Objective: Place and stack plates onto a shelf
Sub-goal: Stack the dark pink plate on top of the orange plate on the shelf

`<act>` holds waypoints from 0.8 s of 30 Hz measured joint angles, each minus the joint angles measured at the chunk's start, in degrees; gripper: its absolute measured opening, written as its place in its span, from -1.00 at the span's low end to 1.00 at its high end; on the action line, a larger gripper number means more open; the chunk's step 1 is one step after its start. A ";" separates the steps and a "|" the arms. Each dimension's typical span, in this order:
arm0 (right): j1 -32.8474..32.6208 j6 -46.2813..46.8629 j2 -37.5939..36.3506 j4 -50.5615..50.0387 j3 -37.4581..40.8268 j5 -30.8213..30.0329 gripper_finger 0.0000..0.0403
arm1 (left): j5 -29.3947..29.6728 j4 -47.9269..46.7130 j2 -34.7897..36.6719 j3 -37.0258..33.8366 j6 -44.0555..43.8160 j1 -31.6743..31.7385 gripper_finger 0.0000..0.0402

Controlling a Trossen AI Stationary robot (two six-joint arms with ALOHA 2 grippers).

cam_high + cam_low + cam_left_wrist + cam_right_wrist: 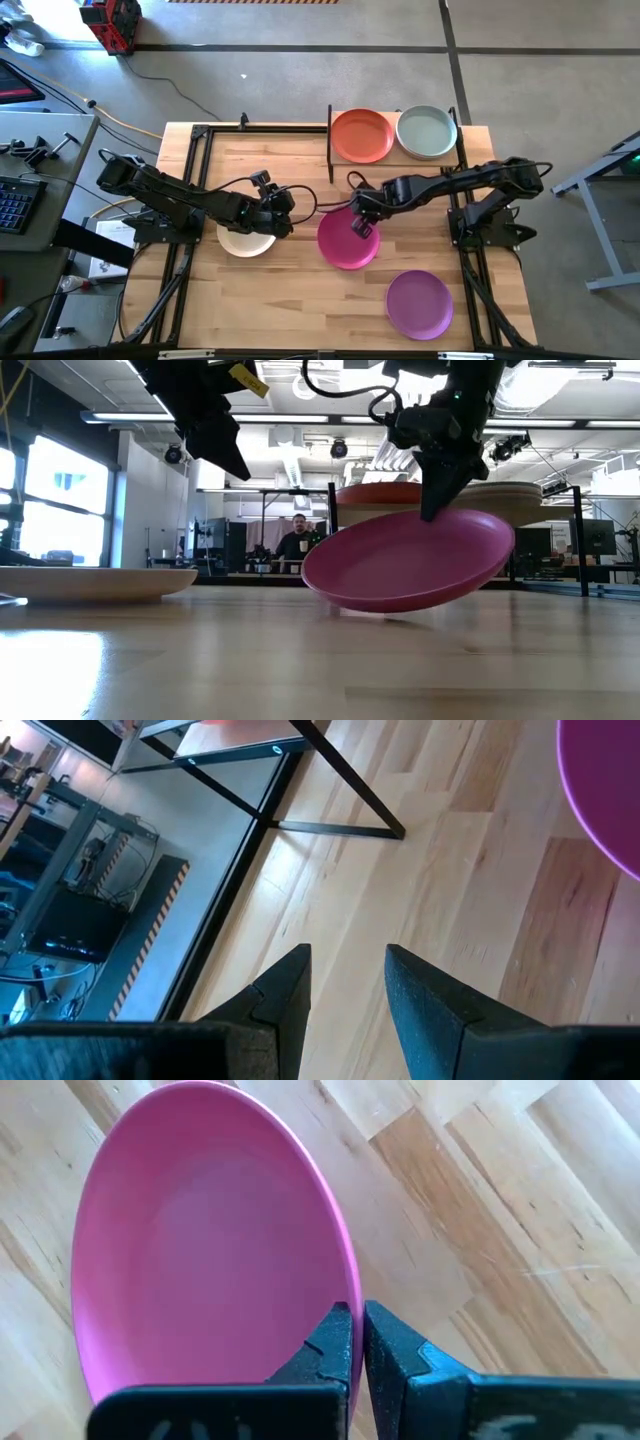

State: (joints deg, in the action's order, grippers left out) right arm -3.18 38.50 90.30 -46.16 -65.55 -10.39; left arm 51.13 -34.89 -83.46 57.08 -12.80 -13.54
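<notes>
A magenta plate (345,245) sits mid-table, tilted, with my right gripper (361,222) shut on its rim. In the low view the magenta plate (400,565) slopes up toward the gripper (432,510). My left gripper (284,212) hovers open over the far right edge of a cream plate (243,241), which lies flat on the table. In its wrist view the left gripper (345,982) has only bare wood between its fingers. A purple plate (420,303) lies flat near the near right corner. On the shelf (394,112) rest an orange-red plate (362,135) and a pale green plate (428,131). My right gripper pinches the magenta plate's rim (350,1295) on the plate's far side, one finger (330,1342) over the inner face and one (392,1345) on the outside. The fingers come from above, pointing down. The held side is raised; whether the low edge (345,600) touches the table, I cannot tell.
Black metal frame bars (200,135) run along the table's far left and down both sides. The shelf's black post (329,135) stands left of the orange-red plate. Bare wood (290,300) lies between the cream and purple plates. A person (297,540) is in the room behind.
</notes>
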 joint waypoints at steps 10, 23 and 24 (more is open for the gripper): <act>0.00 -1.76 0.00 -5.15 -4.42 -1.12 -1.00 | -0.05 0.00 0.00 0.00 -0.04 1.24 -0.40; 0.55 -8.65 0.00 -14.95 -16.19 -1.00 -1.00 | -4.71 0.01 0.02 0.00 -0.61 3.51 -0.40; 0.70 -9.12 0.00 -16.01 -17.43 -1.02 -1.00 | -4.71 0.02 0.02 0.00 -0.61 3.51 -0.40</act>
State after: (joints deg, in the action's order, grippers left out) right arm -2.48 29.38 90.30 -62.16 -82.98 -11.41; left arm 46.41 -34.88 -83.44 57.08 -13.41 -10.02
